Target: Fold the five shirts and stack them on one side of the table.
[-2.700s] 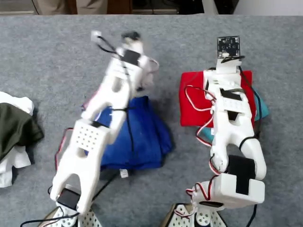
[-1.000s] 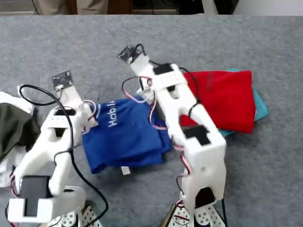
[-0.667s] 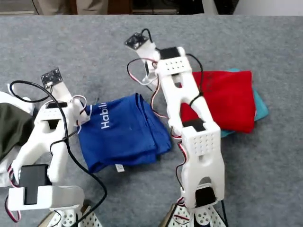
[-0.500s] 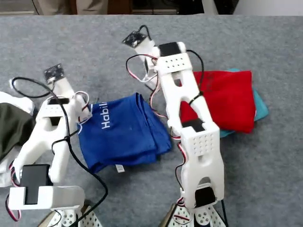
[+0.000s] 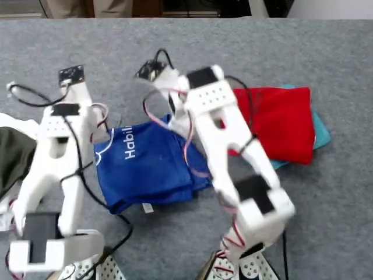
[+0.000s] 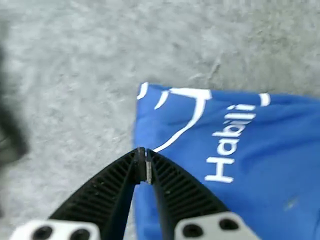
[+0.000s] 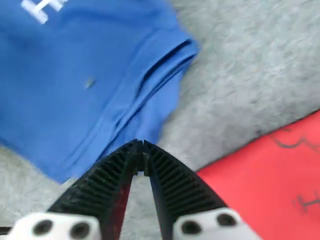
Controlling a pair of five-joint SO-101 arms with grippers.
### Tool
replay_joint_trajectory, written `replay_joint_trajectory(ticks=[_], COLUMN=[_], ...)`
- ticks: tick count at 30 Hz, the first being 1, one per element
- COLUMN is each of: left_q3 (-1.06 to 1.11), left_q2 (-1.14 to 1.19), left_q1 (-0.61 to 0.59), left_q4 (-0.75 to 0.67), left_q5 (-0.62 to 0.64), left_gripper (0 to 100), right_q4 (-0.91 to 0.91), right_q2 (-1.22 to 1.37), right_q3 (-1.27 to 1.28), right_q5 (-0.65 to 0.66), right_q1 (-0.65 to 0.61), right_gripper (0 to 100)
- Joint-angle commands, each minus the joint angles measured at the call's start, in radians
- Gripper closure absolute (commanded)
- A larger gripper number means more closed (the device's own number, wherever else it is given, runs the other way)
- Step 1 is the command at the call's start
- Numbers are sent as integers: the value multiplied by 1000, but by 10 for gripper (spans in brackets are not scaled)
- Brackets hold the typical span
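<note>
Left pincer (image 6: 145,167) and right pincer (image 7: 143,160) hung, tips together, over the blue shirt (image 5: 151,169) left of the red shirt (image 5: 285,125).

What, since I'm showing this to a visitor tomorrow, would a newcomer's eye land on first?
The folded blue shirt in the middle of the grey table. The left pincer and right pincer, both shut, hang at its opposite edges. Beside it, a red shirt lies folded on a teal shirt.
</note>
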Motion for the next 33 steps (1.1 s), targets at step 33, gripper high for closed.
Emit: replay_joint_trajectory(ticks=[33], left_q3=[543], left_q2=[-312], left_q1=[-417], left_q4=[-232], left_q5=[-117], left_gripper=[981], right_q4=[-199], right_q2=[-702], right_q3=[886], right_q5=[269], right_q1=[-105], right_gripper=[846])
